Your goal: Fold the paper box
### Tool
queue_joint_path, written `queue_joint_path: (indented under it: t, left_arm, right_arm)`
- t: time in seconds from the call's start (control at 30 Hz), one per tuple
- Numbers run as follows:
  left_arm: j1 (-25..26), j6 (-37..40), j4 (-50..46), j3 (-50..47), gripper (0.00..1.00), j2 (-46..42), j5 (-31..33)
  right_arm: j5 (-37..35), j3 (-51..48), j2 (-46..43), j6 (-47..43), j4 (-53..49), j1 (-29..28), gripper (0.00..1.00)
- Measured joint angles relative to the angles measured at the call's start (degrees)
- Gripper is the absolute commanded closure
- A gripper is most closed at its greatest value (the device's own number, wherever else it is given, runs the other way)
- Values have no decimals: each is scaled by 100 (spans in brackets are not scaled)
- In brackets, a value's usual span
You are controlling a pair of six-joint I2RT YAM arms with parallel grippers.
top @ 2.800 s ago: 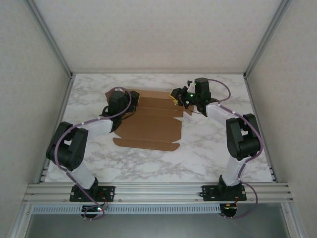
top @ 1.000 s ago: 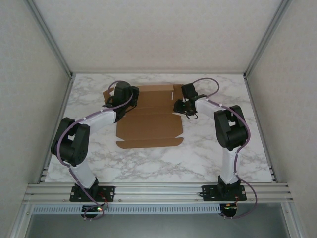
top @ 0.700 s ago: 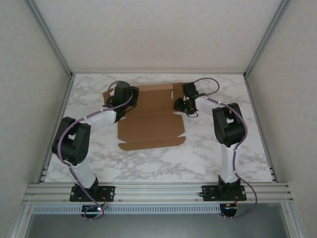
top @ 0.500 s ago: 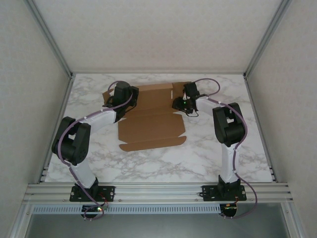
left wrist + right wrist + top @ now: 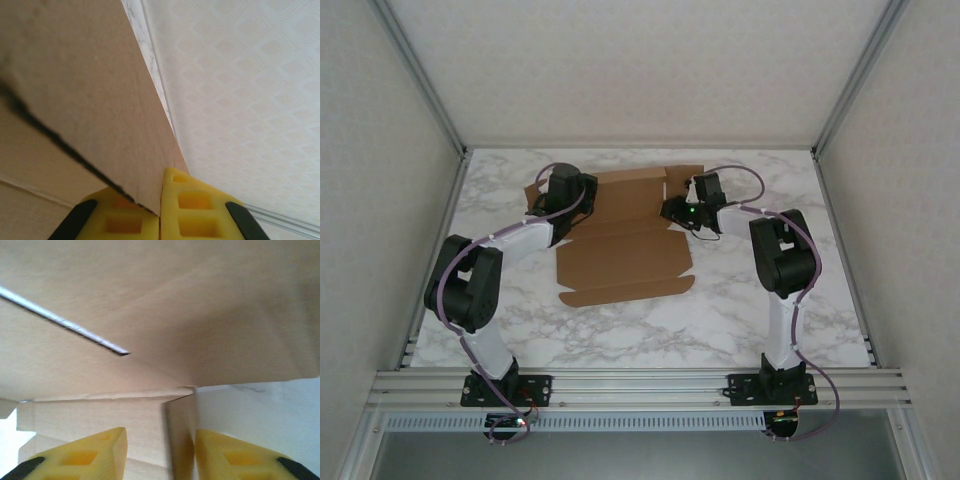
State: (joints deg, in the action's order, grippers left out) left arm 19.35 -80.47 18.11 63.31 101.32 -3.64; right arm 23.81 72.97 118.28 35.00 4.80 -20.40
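The paper box (image 5: 625,255) lies as a brown cardboard sheet in the middle of the marble table, its rear panel and side flaps tilted up. My left gripper (image 5: 548,200) is at the box's rear left corner. In the left wrist view its yellow pads (image 5: 195,210) are pressed together on the edge of a raised cardboard flap (image 5: 75,100). My right gripper (image 5: 672,210) is at the rear right corner. In the right wrist view it (image 5: 160,440) is open, and a small upright flap (image 5: 180,435) stands between the fingers, close to the right one.
The marble table (image 5: 620,330) has bare surface in front of the box and on both sides. Aluminium frame rails (image 5: 440,110) and patterned walls enclose the back and sides, close behind the box's rear edge.
The right gripper moved down and the box straightened. In the last second the right gripper shifted slightly left at the rear right flap, which now stands more upright. The left gripper stayed clamped.
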Motion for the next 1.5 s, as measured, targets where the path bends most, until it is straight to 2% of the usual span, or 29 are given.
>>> queue_joint_path:
  t: [0.4,0.6,0.9,1.1,1.33,1.5]
  left_arm:
    - [4,4,-17,0,94,0,-44]
    - [7,4,-22,2,94,0,-46]
    - [7,4,-44,2,94,0,-11]
    - [7,9,-57,2,94,0,2]
    - [70,138,-199,-9,94,-2,-17]
    - [81,232,-348,-81,95,-9,-17]
  right_arm:
    - [201,-157,-76,24,184,-33,60]
    - [166,76,26,-11,35,-142,60]
    - [-398,529,302,-313,-492,-466,55]
    - [-538,494,251,-442,-479,-520,50]
    - [-299,-380,-776,-695,-415,-496,50]
    - [59,-649,-1904,-920,-413,-334,55]
